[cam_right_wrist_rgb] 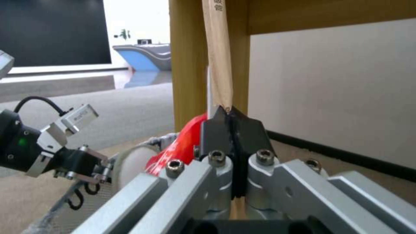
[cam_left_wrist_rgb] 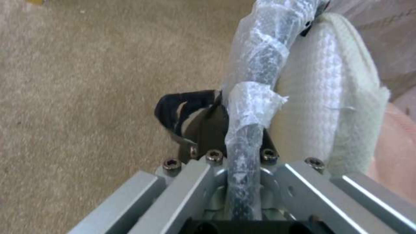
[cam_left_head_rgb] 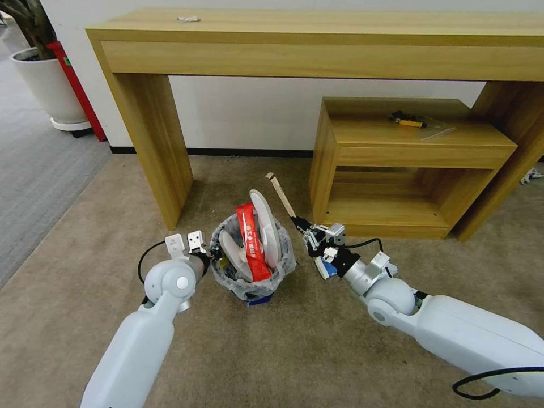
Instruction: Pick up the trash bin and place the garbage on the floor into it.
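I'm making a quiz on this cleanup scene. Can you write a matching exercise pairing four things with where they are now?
Things:
1. flat wooden stick
2. long red snack wrapper
3. small round trash bin with clear bag liner
4. large white plant pot

Places:
A. standing inside the bin beside a white slipper
B. far left, by the wall
C. pinched in the right gripper, beside the bin
D. on the beige carpet, rim gripped by the left gripper

Pairs: 1-C, 2-A, 3-D, 4-B
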